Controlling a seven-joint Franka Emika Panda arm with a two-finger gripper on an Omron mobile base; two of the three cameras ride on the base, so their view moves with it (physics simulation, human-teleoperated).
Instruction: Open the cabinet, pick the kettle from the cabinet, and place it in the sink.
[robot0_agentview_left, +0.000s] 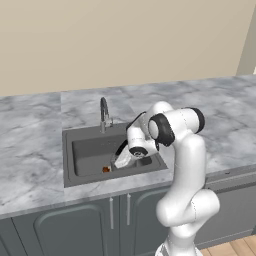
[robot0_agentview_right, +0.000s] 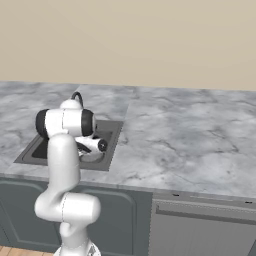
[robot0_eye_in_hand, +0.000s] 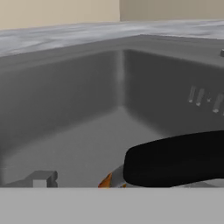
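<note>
The arm reaches down into the sink (robot0_agentview_left: 75, 172), its fingers (robot0_agentview_left: 121, 159) low over the basin floor. In the hand view the kettle's (robot0_eye_in_hand: 175, 159) black handle lies close at about four o'clock, with silver body just under it, apparently resting on the sink bottom. The fingers look released, spread wide and not clamped on the handle. To finish well, I judge the hand should lift straight up, clear of the handle and the tap (robot0_agentview_left: 104, 114) at two o'clock, without nudging the kettle.
</note>
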